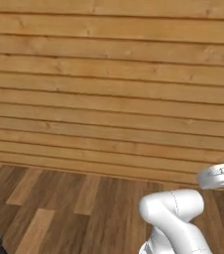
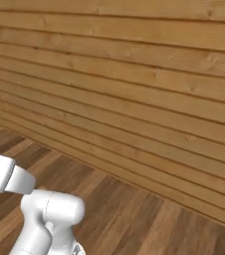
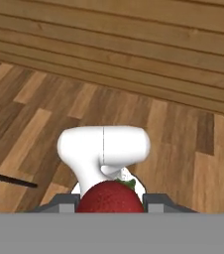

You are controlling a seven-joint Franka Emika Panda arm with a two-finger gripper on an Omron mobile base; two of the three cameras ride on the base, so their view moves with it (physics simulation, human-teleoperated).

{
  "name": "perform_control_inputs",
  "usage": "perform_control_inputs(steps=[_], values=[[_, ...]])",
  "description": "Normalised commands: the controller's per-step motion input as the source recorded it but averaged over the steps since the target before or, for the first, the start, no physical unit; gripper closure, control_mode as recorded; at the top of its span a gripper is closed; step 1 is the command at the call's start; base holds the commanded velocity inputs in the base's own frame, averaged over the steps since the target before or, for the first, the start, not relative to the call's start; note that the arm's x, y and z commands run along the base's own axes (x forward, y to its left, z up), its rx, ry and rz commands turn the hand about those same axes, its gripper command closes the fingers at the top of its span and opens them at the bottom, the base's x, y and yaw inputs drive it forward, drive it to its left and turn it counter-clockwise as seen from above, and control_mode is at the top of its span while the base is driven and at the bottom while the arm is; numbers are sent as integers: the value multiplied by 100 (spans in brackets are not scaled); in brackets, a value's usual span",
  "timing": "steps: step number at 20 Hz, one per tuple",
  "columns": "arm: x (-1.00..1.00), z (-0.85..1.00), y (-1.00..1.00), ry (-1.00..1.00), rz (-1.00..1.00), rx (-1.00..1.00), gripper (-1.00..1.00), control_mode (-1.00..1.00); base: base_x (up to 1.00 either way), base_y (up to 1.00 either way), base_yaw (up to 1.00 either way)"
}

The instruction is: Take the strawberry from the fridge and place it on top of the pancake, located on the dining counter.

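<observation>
Left base view: plank wall, wood floor — no desk or pancake in sight.
Right base view: same.
Hand view: strawberry sits clamped, seemingly, in the half-closed end effector — could slip while travelling.

You're facing a horizontal-plank light wooden wall straight ahead, mixed-tone wood plank floor running from its foot back toward the base. In the hand view the small red strawberry sits between the two dark finger tips of the gripper, floor below it, wall beyond.
</observation>
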Motion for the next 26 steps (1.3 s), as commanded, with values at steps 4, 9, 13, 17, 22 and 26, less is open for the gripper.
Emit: perform_control_inputs(steps=[4,9,13,17,22,26], values=[[0,0,0,0,0,0,100,100,100,0,26],[0,0,0,0,0,0,100,100,100,1,50],[0,0,0,0,0,0,100,100,100,-3,71],[0,0,0,0,0,0,100,100,100,-11,74],[0,0,0,0,0,0,100,100,100,-20,74],[0,0,0,0,0,0,100,100,100,-13,68]])
